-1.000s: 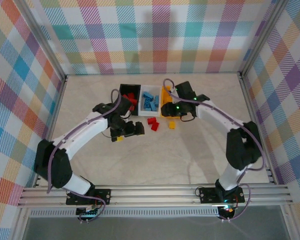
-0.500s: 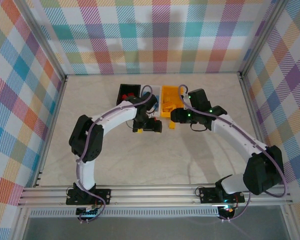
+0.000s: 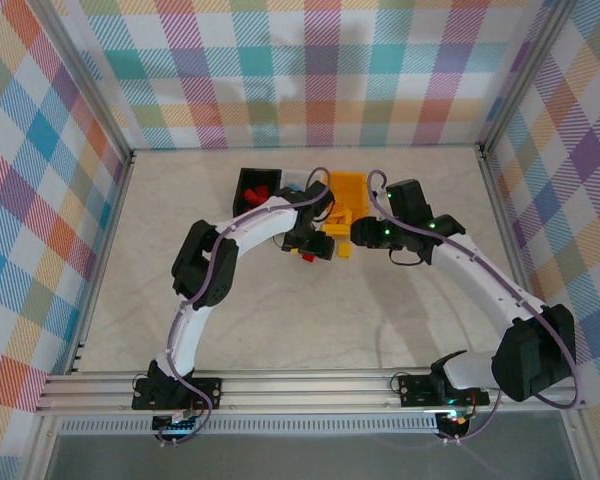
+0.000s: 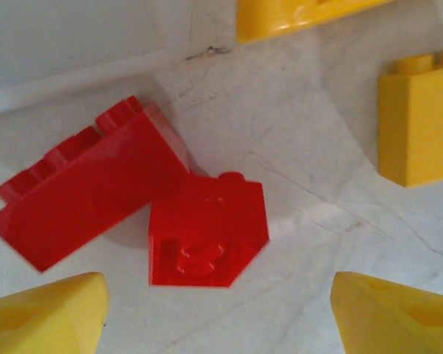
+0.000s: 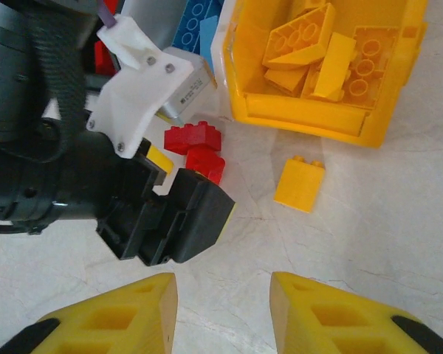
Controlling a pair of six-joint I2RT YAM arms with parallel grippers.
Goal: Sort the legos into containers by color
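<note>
Counter (image 3: 280, 330): the near stretch is lying bare in the lower half of the top view. Both arms are reaching over it toward the cluster at centre frame.

Right end effector (image 5: 221, 321): its fingers are standing apart with a clear gap and gripping nothing. It is hovering above the counter. A loose yellow brick (image 5: 299, 184) is lying ahead of it, right of centre in the right wrist view, just beside the near wall of the yellow bin (image 5: 310, 118).

Left end effector (image 4: 221, 317): its fingers are spread wide and it is empty. Its yellow fingertips (image 4: 48, 313) are sitting in the lower corners of the left wrist view. A small red brick (image 4: 207, 236) is lying between and just beyond them. A long red brick (image 4: 88, 192) is touching that one on its upper-left side.

Far side: the yellow bin is holding a heap of yellow pieces. The white bin (image 4: 81, 44) is standing next to it, with blue bricks (image 5: 199, 18) inside. The black bin (image 3: 248, 180), at upper left of the cluster, is holding red pieces (image 3: 263, 193).

Judgement: the sort is looking nearly finished, with three loose pieces left to see. The left arm appears to be lining up on the small red brick, the right to be holding back.

Next move, left arm: drop squarely over the small red brick and pinch it without dragging its long neighbour along. Then carry it past the white bin to the black one. The arms are working close together, so clearance between them is mattering.
</note>
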